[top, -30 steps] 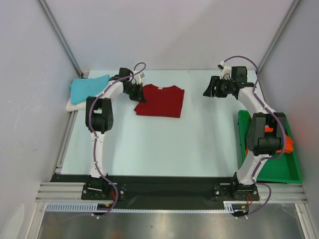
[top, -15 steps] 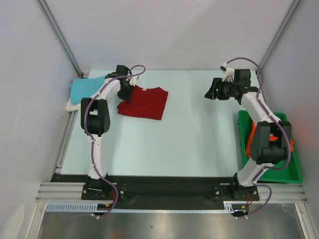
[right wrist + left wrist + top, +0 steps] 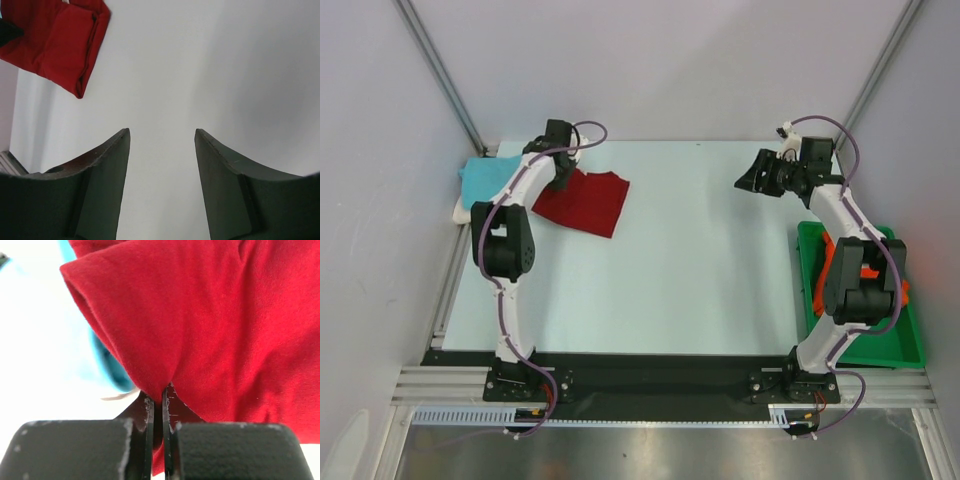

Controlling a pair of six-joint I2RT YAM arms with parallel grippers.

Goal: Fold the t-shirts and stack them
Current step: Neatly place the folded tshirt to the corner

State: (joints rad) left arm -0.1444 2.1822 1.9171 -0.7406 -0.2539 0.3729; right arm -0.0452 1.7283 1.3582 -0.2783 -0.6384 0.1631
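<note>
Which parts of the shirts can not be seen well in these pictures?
Top view: the right arm covers most of the orange shirt in the green tray.
Top view: the left arm crosses the turquoise shirt; the cream shirt beneath shows only an edge.
Left wrist view: the red shirt, in the shut left claw, runs off the frame edges.
Right wrist view: the frame corner cuts off the red shirt.

You had open table [image 3: 700, 260] from the middle down to six o'clock. At ten o'clock the dark red shirt [image 3: 585, 203] lay in the way, with the turquoise shirt [image 3: 478, 178] just beyond it. The green tray [image 3: 895, 345] blocked four o'clock.
</note>
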